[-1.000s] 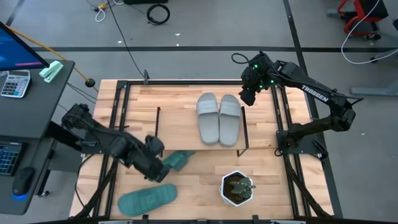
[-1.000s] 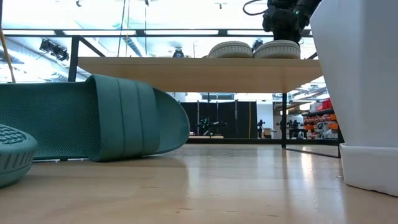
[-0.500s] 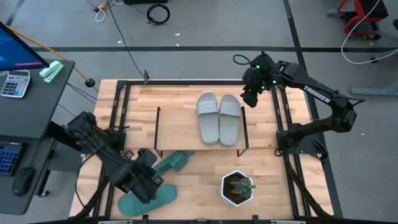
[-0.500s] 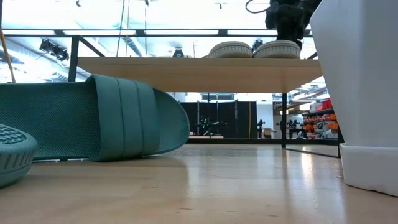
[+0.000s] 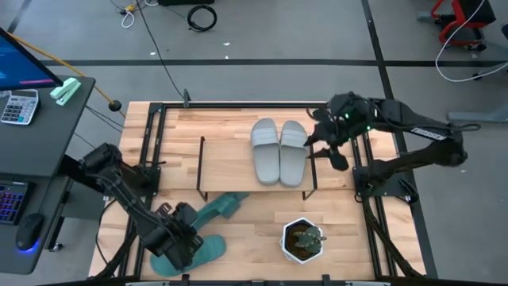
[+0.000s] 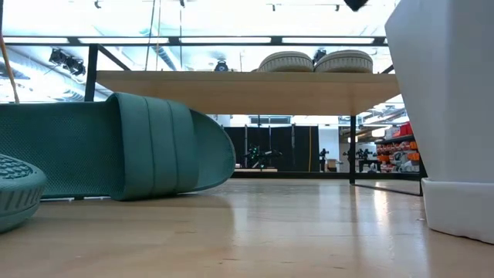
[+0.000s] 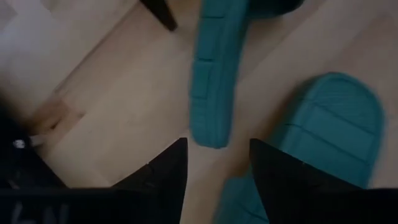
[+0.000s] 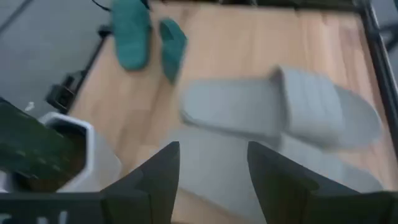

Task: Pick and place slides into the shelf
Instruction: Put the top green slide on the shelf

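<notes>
Two light grey slides [image 5: 279, 151] lie side by side on the shelf [image 5: 230, 163], their soles on its wooden board; the low view shows them as grey slides [image 6: 312, 61] on the shelf [image 6: 247, 81]. One teal slide [image 5: 218, 208] stands on its side edge by the shelf's near left leg. The other teal slide [image 5: 194, 253] lies flat near the table's near edge. My left gripper [image 5: 178, 242] is open above that flat teal slide [image 7: 326, 140], with the edge-standing teal slide [image 7: 211, 81] ahead of its fingers. My right gripper [image 5: 329, 149] is open beside the shelf's right end, facing the grey slides [image 8: 280, 106].
A white pot with a green plant [image 5: 303, 240] stands near the near edge, right of the teal slides, and fills the right of the low view as the pot [image 6: 444, 116]. Black frame rails [image 5: 151, 151] run along the table's left and right sides.
My left gripper has moved from the edge-standing teal slide toward the table's near edge, over the flat teal slide. My right gripper has swung from the shelf's far right corner toward the near edge, turned about, and risen out of the low view. No slide has moved.
</notes>
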Motion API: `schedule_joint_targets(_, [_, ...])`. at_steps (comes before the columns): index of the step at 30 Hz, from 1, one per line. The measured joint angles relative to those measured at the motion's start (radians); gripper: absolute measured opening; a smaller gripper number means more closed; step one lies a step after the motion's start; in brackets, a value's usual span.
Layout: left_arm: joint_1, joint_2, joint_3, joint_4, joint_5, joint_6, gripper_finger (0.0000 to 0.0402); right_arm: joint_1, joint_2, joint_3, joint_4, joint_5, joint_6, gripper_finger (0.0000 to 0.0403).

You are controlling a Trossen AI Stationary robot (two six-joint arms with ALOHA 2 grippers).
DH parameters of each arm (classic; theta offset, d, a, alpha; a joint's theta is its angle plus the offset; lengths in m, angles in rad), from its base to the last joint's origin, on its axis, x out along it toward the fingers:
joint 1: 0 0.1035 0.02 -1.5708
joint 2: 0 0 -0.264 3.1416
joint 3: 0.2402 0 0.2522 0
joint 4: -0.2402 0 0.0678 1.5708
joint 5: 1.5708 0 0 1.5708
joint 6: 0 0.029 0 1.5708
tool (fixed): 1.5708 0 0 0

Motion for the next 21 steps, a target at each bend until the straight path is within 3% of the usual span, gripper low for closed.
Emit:
schedule_joint_targets(3, [-0.004, -0.015, -0.047, 0.0, 0.0, 0.0, 0.0169, 0.092, 0.041, 0.049, 0.042, 0.061, 0.064, 0.0195])
schedule_joint_targets(10, [-0.004, -0.09, -0.151, 0.005, 0.001, 0.0, 0.0179, 0.233, 0.189, 0.184, 0.053, 0.09, 0.078, 0.0195])
schedule_joint_targets(15, [0.008, -0.186, -0.193, 0.042, -0.007, -0.07, 0.0213, 0.277, 0.278, 0.278, 0.051, 0.116, 0.096, 0.0195])
schedule_joint_targets(21, [0.044, -0.25, -0.223, 0.121, -0.022, -0.043, 0.0273, 0.28, 0.338, 0.338, 0.049, 0.121, 0.124, 0.0195])
